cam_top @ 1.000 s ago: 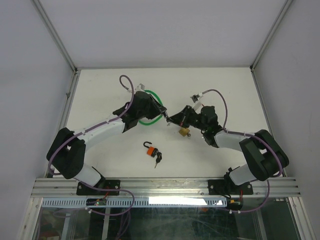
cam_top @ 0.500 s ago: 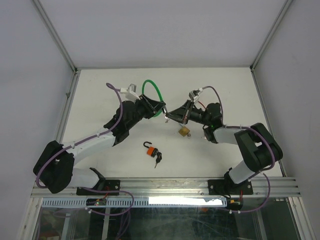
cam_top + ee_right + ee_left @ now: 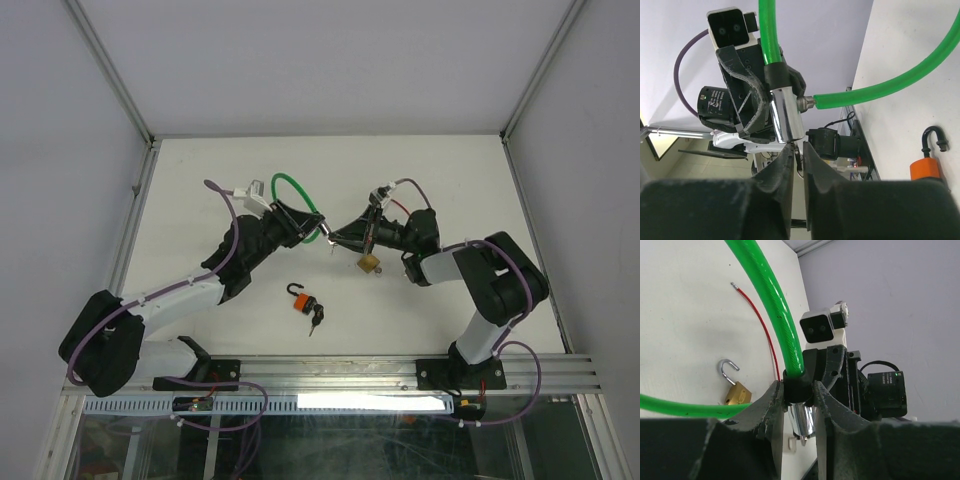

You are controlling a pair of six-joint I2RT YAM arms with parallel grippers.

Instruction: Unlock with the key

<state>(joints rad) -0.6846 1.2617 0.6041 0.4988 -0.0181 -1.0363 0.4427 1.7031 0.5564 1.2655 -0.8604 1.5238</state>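
Note:
A green cable lock [image 3: 290, 185] hangs above the table. My left gripper [image 3: 316, 228] is shut on the black collar above its chrome barrel [image 3: 802, 417], which sticks out below the fingertips [image 3: 774, 395]. In the right wrist view the barrel [image 3: 787, 117] points down at my right gripper [image 3: 799, 150]. The small key [image 3: 798, 161] stands in the barrel's end between the right jaws. Those jaws stand a narrow slit apart, with a sliver of light beside the key. In the top view the right gripper [image 3: 337, 238] meets the left one mid-table.
A brass padlock [image 3: 369, 263], shackle open, lies on the white table [image 3: 440, 170] under the grippers. An orange and black padlock with keys [image 3: 305, 303] lies nearer the front. A thin red wire [image 3: 765, 335] trails behind the right wrist.
The left arm has swung left and toward the front, lifting the green loop. The right wrist has turned with the key, and its jaws have eased slightly apart.

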